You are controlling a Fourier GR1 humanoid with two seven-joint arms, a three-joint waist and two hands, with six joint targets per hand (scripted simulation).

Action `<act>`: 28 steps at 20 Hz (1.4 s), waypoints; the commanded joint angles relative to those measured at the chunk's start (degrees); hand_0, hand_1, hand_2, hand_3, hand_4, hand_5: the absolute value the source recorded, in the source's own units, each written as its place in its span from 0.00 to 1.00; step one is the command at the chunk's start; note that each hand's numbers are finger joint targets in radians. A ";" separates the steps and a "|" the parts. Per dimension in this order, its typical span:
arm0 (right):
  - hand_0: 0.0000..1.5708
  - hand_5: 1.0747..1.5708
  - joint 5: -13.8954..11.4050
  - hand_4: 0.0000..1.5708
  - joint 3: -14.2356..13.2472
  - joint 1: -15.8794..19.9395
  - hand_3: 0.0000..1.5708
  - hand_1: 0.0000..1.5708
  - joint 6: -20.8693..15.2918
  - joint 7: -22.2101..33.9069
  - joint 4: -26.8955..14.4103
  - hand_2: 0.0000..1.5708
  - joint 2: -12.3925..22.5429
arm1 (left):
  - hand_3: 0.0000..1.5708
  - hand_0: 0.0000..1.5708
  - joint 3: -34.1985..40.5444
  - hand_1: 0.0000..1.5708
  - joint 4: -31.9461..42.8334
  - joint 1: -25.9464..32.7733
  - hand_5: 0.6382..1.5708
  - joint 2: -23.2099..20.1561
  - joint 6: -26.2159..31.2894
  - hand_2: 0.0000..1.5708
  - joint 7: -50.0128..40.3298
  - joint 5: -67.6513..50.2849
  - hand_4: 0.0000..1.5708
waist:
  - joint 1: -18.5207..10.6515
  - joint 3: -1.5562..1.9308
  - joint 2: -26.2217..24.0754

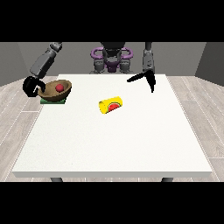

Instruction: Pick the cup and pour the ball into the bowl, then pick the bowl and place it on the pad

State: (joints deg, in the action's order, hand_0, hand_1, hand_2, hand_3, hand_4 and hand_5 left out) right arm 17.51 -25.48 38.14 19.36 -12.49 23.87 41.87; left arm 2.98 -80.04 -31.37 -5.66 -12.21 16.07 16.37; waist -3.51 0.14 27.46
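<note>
Bowl seemingly touching hand at view's left.

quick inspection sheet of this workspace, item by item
surface: white table, flat.
job's things: brown bowl sits tilted on the green pad, red ball inside; yellow cup lies on its side mid-table.
clutter: nothing seen.
robot hands: robot hand at the view's left curled at the bowl's rim; robot hand at the view's right open above the table, holding nothing.
cables: nothing seen.
surroundings: wooden floor, grey walls.
</note>
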 commanded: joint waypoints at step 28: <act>0.70 0.94 -5.00 0.00 1.92 0.25 0.56 0.70 -1.20 1.13 -7.90 0.67 10.19 | 0.00 0.00 -2.87 0.00 -18.07 7.27 0.99 -0.17 2.03 0.00 -8.00 0.26 0.00 | 0.43 -0.03 2.43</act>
State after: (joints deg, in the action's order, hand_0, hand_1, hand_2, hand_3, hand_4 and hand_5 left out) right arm 14.04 -24.12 39.28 19.04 -11.53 16.49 48.03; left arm 0.33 -95.60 -25.58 -6.01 -9.56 8.05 16.15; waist -3.76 0.09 28.36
